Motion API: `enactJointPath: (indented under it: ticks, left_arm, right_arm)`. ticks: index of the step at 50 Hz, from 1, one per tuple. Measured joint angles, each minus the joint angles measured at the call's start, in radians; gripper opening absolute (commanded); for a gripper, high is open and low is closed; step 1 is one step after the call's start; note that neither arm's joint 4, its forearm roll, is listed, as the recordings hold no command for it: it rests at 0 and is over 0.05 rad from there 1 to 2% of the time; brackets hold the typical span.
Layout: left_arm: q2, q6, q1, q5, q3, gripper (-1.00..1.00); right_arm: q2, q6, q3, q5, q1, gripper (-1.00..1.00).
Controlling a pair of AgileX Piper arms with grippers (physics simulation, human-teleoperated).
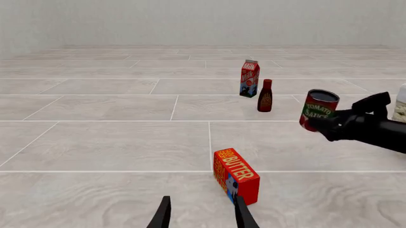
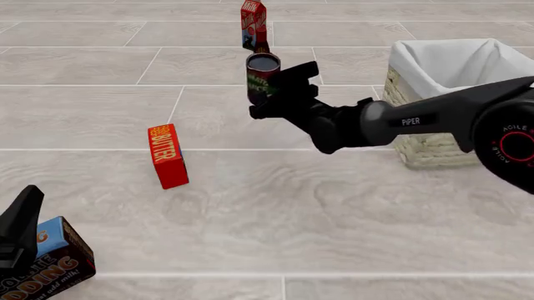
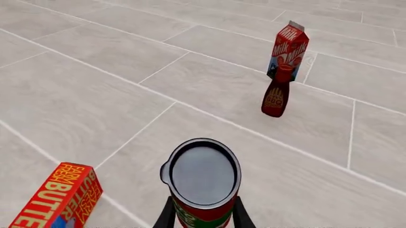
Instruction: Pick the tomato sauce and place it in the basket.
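The tomato sauce (image 2: pixel 262 76), a small can with a dark top and a red and green label, hangs upright above the floor with my right gripper (image 2: pixel 281 95) shut on its lower part. In the right wrist view the can (image 3: pixel 203 175) fills the space between both fingers (image 3: pixel 167 214). The left wrist view shows the can (image 1: pixel 319 110) in that black gripper (image 1: pixel 335 126). The wicker basket (image 2: pixel 426 150) with white lining stands to the right of the can. My left gripper (image 1: pixel 203 216) is open and holds nothing, low at the near left (image 2: pixel 21 228).
A red butter box (image 2: pixel 167 156) stands on the floor left of centre. A milk carton (image 2: pixel 254 17) and a dark bottle (image 3: pixel 276 97) stand beyond the can. A pudding box (image 2: pixel 52 265) lies under the left gripper.
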Motion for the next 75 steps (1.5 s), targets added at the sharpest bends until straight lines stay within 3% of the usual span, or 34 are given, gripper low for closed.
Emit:
enactJointPath:
  ticks: [43,75]
  left_arm:
    - [0.0,0.0,0.0,0.0,0.0,1.0]
    - [0.0,0.0,0.0,0.0,0.0,1.0]
  right_arm:
    - [-0.22,-0.045,0.151,0.025,-0.082,-1.0]
    - [-0.355,-0.024,0.174,0.103,-0.169,-1.0]
